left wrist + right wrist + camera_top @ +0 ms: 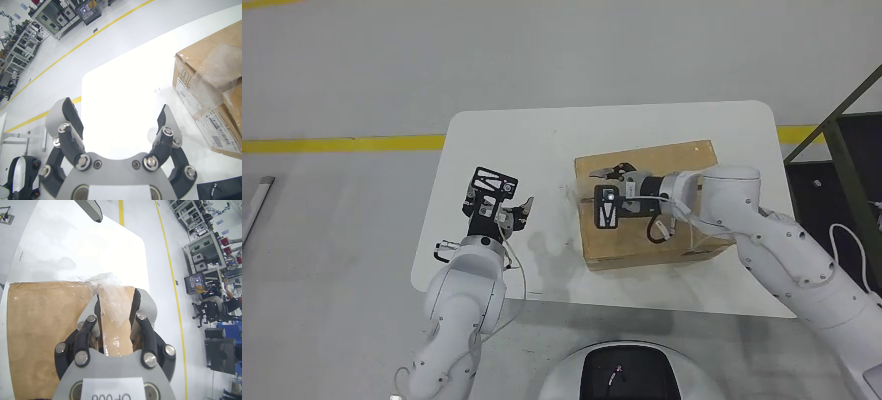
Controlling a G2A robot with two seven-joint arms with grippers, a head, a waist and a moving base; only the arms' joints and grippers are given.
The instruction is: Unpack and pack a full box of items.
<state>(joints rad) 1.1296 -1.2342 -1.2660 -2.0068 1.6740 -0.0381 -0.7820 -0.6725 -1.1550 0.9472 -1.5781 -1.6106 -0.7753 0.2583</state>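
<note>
Cardboard box on table, R gripper part-open astride taped flap, L gripper wide beside it

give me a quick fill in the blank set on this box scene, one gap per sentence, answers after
1. The box on the white table is made of ___.
2. The left gripper is over bare table beside the box, its jaws ___ and holding nothing.
3. The right gripper sits over the taped top of the ___.
4. The line on the floor beyond the table is ___.
Missing words: cardboard; open; box; yellow.
</note>
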